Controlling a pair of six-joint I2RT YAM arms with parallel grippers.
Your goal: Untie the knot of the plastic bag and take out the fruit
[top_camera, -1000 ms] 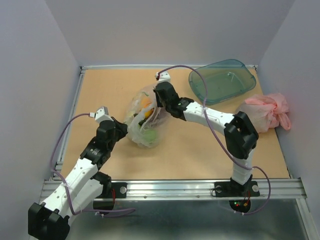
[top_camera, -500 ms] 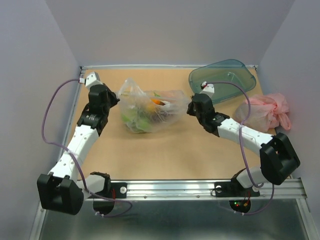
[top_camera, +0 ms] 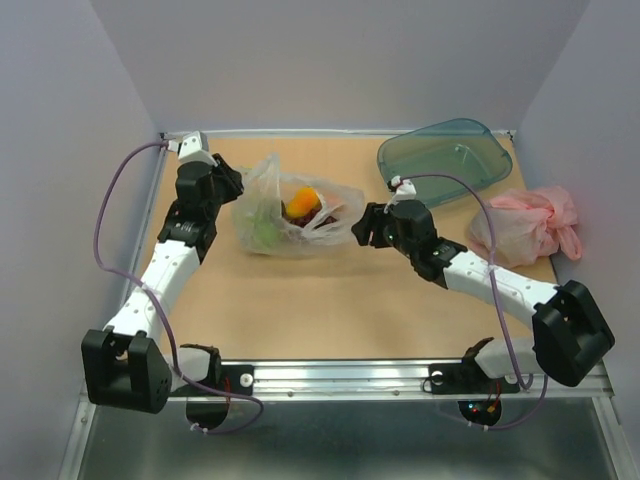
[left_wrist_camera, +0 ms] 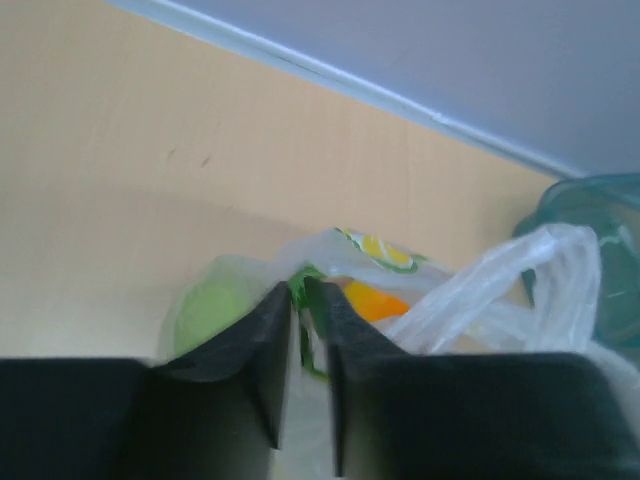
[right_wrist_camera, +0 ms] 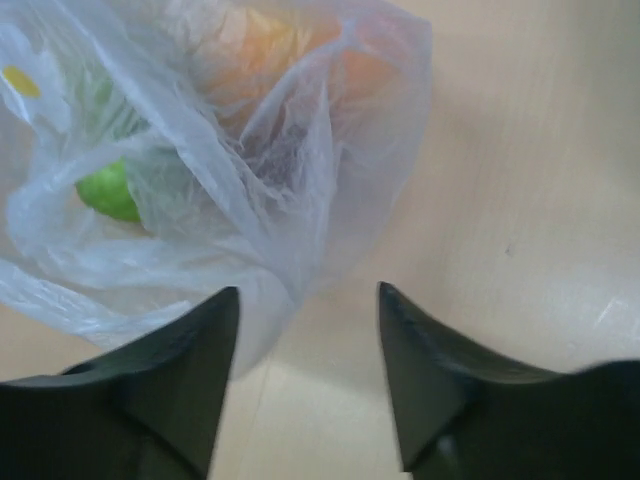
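Note:
The plastic bag [top_camera: 290,208] lies slumped on the table at centre back, and fruit shows through it: an orange one [top_camera: 303,203] and a green one [top_camera: 262,228]. My left gripper [top_camera: 228,186] is at the bag's left edge. In the left wrist view its jaws [left_wrist_camera: 297,288] stand a narrow slit apart with green-printed film of the bag [left_wrist_camera: 480,290] between them. My right gripper [top_camera: 365,228] is just right of the bag. In the right wrist view it [right_wrist_camera: 308,295] is wide open over bare table, with the bag [right_wrist_camera: 250,150] beyond its left finger.
A teal tray [top_camera: 445,160] sits at the back right. A pink plastic bag [top_camera: 530,222] lies against the right wall. The left wall is close behind my left arm. Bare tabletop runs along the front.
Both arms pulled the bag apart. The right gripper has now let go and opened, and the bag has sagged onto the table. The left gripper's jaws have parted slightly.

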